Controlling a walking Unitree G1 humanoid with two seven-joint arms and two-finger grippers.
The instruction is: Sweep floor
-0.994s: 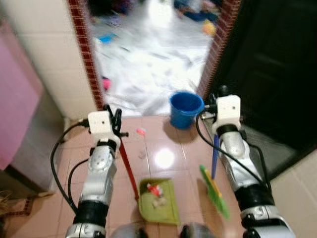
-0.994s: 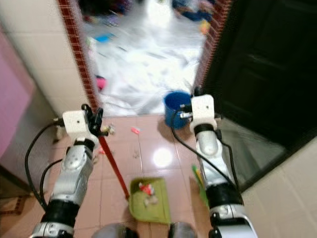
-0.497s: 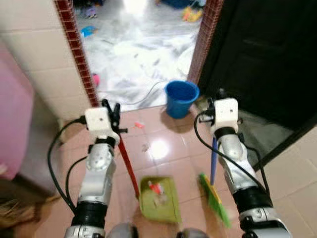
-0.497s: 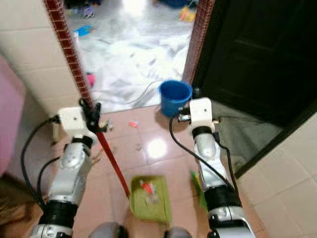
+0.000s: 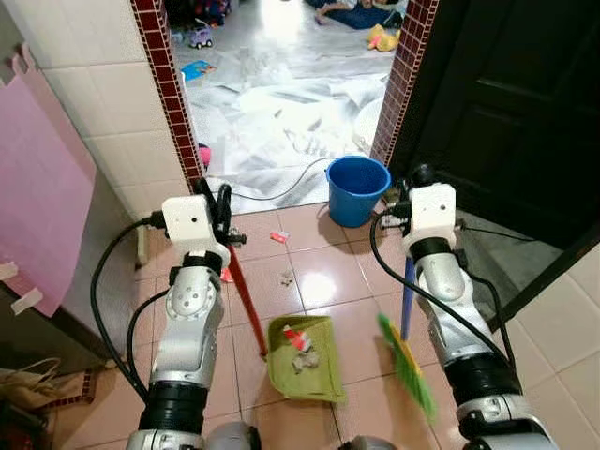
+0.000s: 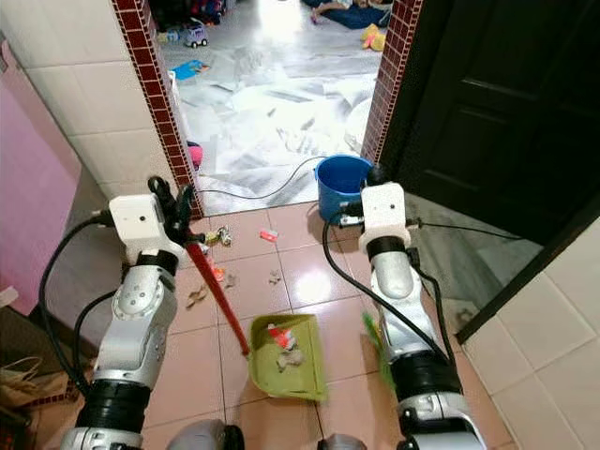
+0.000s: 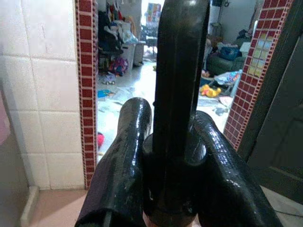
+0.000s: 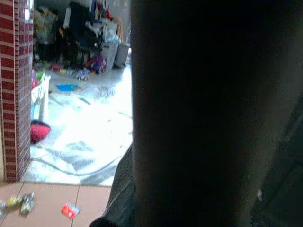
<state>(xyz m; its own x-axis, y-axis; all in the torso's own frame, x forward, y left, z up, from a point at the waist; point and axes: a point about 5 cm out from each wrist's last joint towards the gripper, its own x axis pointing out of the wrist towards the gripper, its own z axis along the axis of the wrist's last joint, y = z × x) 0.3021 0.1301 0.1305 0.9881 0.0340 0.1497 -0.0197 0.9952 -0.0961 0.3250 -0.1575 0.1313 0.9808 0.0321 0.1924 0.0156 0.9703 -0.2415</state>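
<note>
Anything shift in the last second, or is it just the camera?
Mostly the camera moved and sharpened. The left gripper still holds the red handle of the green dustpan, litter still inside; the right gripper keeps the broom beside it. Blue bucket unmoved.

Right claw [image 5: 419, 175] fingers hidden behind wrist camera; broom [image 5: 407, 361] bristles blurred.

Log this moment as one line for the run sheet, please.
left tool: shut on dustpan handle | right tool: holding broom | dustpan: holds debris | loose litter near blue bucket
</note>
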